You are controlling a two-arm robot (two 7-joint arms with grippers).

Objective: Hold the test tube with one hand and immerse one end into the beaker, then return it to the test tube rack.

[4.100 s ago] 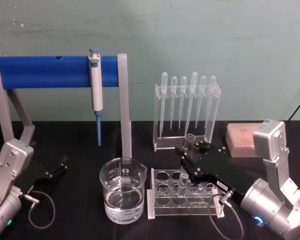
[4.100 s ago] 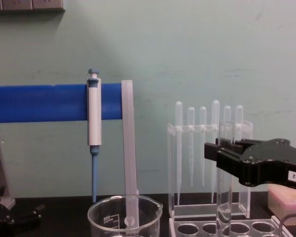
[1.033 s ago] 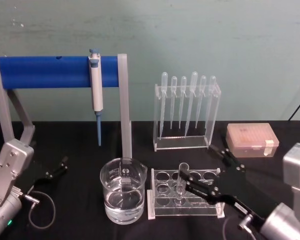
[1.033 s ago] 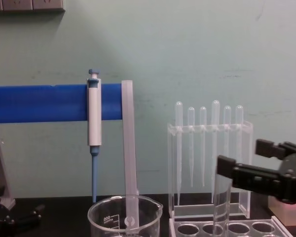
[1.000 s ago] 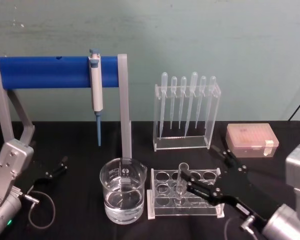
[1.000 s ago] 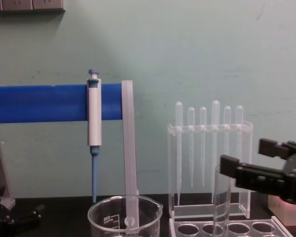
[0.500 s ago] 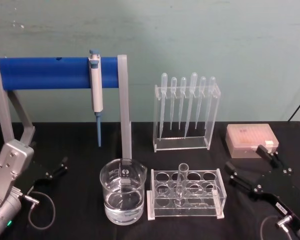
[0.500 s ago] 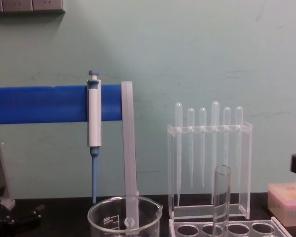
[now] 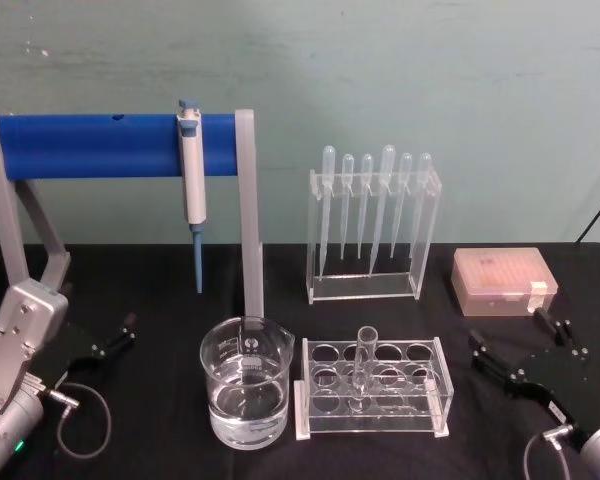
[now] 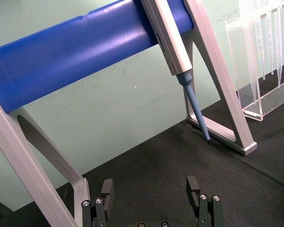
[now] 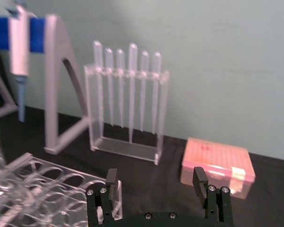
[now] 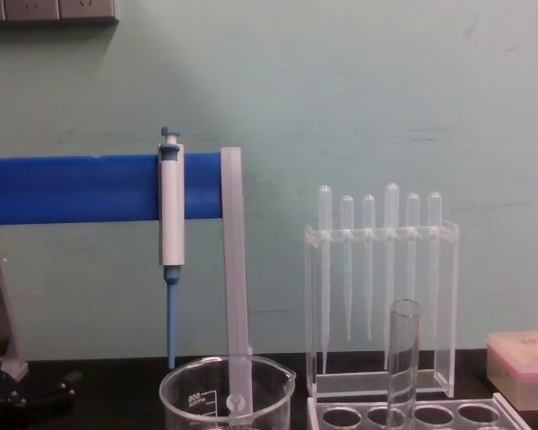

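Right hand (image 9: 525,352) lower right, fingers spread, holding nothing. test tube (image 9: 364,365) upright in rack (image 9: 372,388), frame centre, left of that hand. beaker (image 9: 246,390) further left. Left hand (image 9: 113,335) parked open, lower left, farther off.

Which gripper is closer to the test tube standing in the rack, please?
The right gripper is closer, open, just right of the rack holding the test tube. The left gripper, also open, sits beyond the beaker.
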